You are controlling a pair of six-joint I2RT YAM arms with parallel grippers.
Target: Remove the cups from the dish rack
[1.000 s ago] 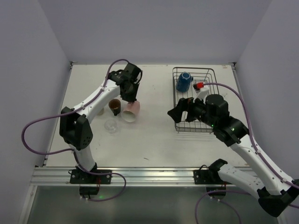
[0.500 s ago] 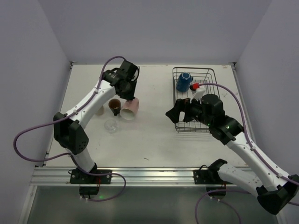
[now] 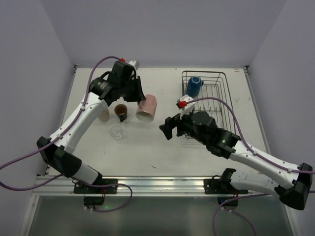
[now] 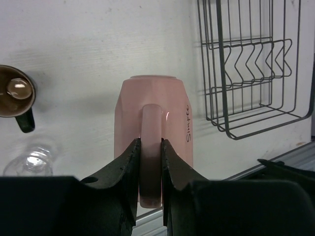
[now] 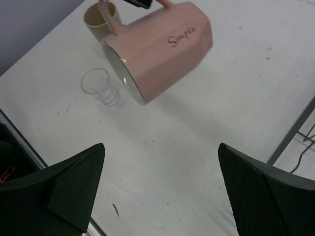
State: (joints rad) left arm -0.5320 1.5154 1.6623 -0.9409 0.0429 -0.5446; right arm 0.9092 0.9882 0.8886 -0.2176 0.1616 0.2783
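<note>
Pink cup point(image 4: 174, 123), handle clamped in left hand point(image 4: 150, 144).

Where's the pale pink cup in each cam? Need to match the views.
Top external: pale pink faceted ceramic cup, just left of centre, tilted.
Left wrist: cup at centre, handle clamped in the left end effector.
Right wrist: cup at top centre, "Simple" lettering showing.
Shared landmark: small clear glass, in all three views.

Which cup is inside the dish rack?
The blue mug, in the dish rack's far corner; pink cup, brown mug, cream mug and clear glass are outside.
</note>
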